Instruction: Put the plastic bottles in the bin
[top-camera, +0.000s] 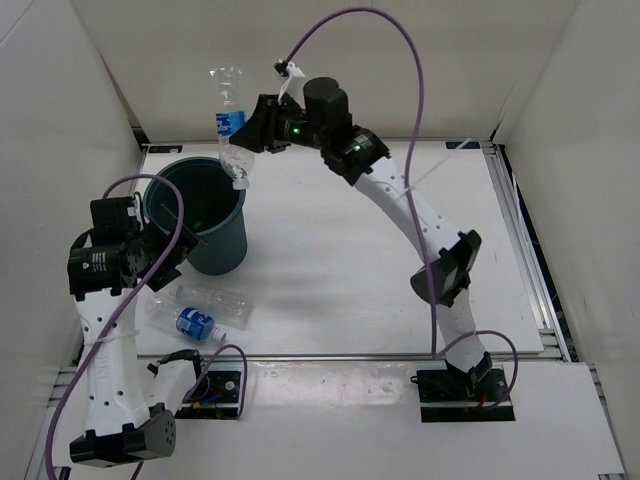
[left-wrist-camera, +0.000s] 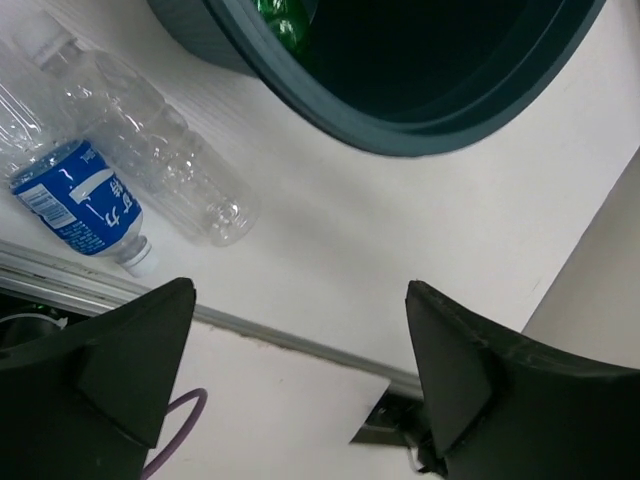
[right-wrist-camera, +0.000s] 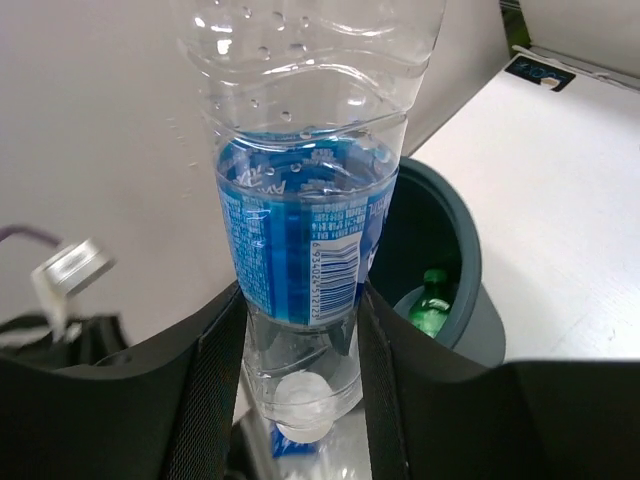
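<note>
My right gripper (top-camera: 240, 136) (right-wrist-camera: 300, 330) is shut on a clear plastic bottle with a blue label (top-camera: 229, 115) (right-wrist-camera: 300, 220). It holds the bottle upright, cap down, above the right rim of the dark teal bin (top-camera: 196, 212) (right-wrist-camera: 462, 262). A green bottle (right-wrist-camera: 432, 303) (left-wrist-camera: 281, 17) lies inside the bin. Another clear bottle with a blue label (top-camera: 199, 315) (left-wrist-camera: 118, 187) lies on its side on the table in front of the bin. My left gripper (top-camera: 168, 260) (left-wrist-camera: 300, 305) hangs open and empty by the bin's near left side, above that lying bottle.
The white table (top-camera: 360, 280) is walled in by white panels on the left, back and right. A metal rail (top-camera: 350, 355) runs along the front edge. Purple cables (top-camera: 360, 20) loop over both arms.
</note>
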